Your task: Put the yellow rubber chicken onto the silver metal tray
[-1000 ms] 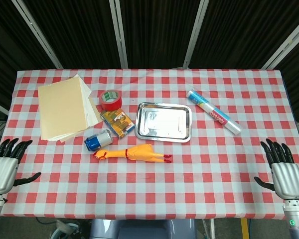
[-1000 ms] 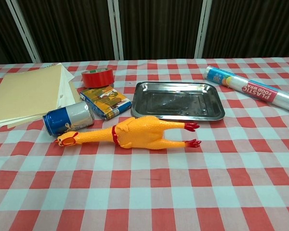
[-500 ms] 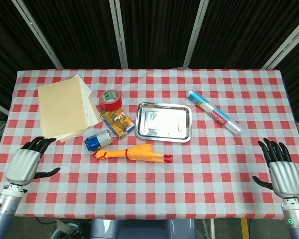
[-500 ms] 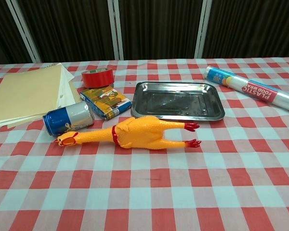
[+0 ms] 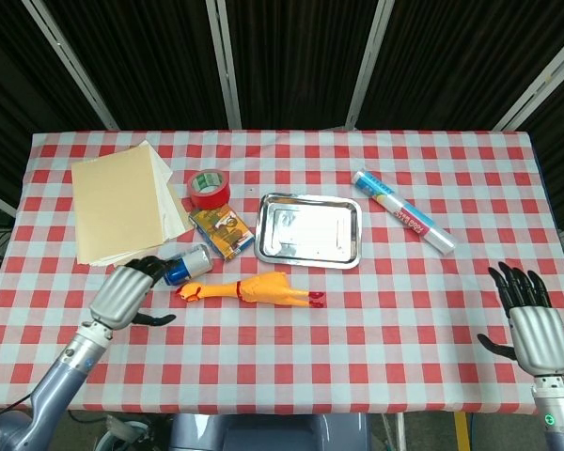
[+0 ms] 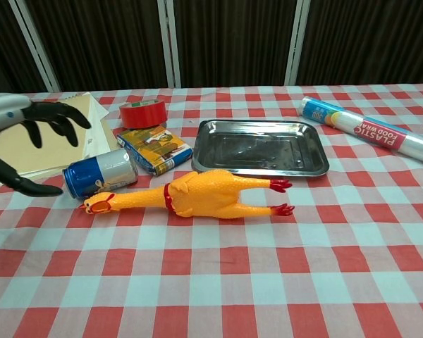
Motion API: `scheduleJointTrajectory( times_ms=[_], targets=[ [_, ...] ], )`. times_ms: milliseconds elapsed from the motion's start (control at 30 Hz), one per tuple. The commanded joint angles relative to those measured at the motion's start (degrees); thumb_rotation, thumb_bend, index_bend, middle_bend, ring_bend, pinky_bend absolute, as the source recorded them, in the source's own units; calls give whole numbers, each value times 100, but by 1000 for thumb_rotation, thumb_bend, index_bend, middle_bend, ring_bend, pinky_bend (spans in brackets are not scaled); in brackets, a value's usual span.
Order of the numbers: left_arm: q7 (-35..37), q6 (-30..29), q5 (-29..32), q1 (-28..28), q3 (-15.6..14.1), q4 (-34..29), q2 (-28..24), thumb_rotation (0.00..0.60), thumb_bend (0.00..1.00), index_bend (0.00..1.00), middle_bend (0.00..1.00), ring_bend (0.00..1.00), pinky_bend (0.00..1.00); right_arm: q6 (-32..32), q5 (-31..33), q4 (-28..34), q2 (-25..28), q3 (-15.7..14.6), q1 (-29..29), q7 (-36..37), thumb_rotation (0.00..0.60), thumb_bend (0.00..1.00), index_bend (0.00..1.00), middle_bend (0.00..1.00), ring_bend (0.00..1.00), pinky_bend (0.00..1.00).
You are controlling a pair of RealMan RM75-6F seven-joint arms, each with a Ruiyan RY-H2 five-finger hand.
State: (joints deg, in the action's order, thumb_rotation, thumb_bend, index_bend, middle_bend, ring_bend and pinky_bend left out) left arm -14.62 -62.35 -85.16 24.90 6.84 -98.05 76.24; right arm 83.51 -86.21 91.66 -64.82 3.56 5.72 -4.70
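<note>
Only legible text: "PLASTIC FOOD WRAP" plus "300" on end, printed upside down on wrap roll (image 6: pixel 370 131). Small box, can, tape: print unreadable.

Desk (image 5: pixel 376 319): red-and-white check cloth. Rubber chicken (image 5: pixel 254 289): yellow, red comb and feet. Metal tray (image 5: pixel 309 230): silver. Tape roll (image 5: pixel 208 189): red. Can (image 5: pixel 186 265): blue and silver. Paper stack (image 5: pixel 120 206): cream.

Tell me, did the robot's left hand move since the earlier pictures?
Yes. The left hand has come in from the table's left edge toward the blue can and now hovers open just left of it. The rubber chicken lies untouched.
</note>
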Motion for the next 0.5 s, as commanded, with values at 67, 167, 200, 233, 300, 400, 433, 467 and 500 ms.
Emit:
scheduleJointTrajectory(
  times_ms=[67, 167, 200, 233, 300, 400, 433, 467, 500],
  targets=[
    [-267, 369, 200, 326, 43, 102, 372, 600, 73, 209, 320, 245, 371, 9, 7, -1, 6, -2, -9, 7, 600, 122, 0, 38, 0, 0],
    [-390, 535, 305, 476, 28, 213, 632, 600, 73, 216, 329, 253, 371, 4, 17, -3, 8, -4, -12, 10, 600, 122, 0, 38, 0, 0],
    [-443, 593, 333, 527, 9, 254, 724, 600, 73, 216, 330, 256, 371, 3, 21, -4, 8, -3, -12, 13, 600, 122, 0, 38, 0, 0],
    [-506, 622, 364, 564, -1, 305, 809, 600, 73, 215, 331, 258, 372, 2, 25, -8, 7, -3, -13, 15, 600, 122, 0, 38, 0, 0],
    [-559, 647, 394, 590, -11, 353, 878, 600, 73, 210, 331, 260, 371, 2, 28, -11, 5, -2, -14, 19, 600, 122, 0, 38, 0, 0],
    [-771, 681, 601, 657, 6, 590, 1189, 600, 73, 199, 331, 260, 371, -19, 42, -21, 4, -9, -14, 31, 600, 121, 0, 38, 0, 0],
    [-845, 645, 676, 664, 25, 668, 1289, 600, 73, 198, 331, 259, 371, -26, 44, -27, 4, -13, -14, 35, 600, 122, 0, 38, 0, 0],
    [-903, 610, 737, 670, 38, 734, 1373, 600, 73, 197, 330, 259, 371, -33, 48, -30, 5, -15, -13, 37, 600, 122, 0, 37, 0, 0],
    [-951, 582, 799, 677, 52, 794, 1449, 600, 73, 196, 330, 259, 371, -40, 54, -32, 5, -15, -11, 38, 600, 122, 0, 38, 0, 0]
  ],
)
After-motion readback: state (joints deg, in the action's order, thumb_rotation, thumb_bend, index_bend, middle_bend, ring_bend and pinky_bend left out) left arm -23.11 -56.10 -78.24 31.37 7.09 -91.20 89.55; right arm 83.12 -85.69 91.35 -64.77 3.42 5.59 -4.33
